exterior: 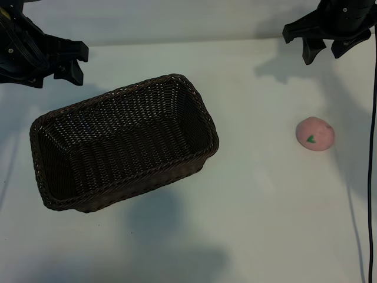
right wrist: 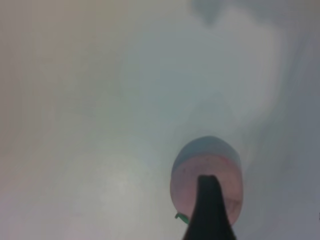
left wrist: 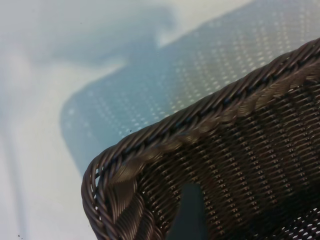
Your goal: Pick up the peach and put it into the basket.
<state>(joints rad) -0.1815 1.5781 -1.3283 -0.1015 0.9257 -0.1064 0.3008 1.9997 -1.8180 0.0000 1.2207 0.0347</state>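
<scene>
The peach, small, round and pale pink with a green leaf mark, lies on the white table at the right, well apart from the basket. The basket is dark-brown woven wicker, sits left of centre and has nothing in it. My right gripper hangs open at the back right, above and behind the peach, holding nothing. In the right wrist view the peach lies on the table below one dark fingertip. My left gripper is open at the back left, over the basket's rim.
The white tabletop runs bare between basket and peach and along the front. A black cable hangs down the right edge, just beyond the peach.
</scene>
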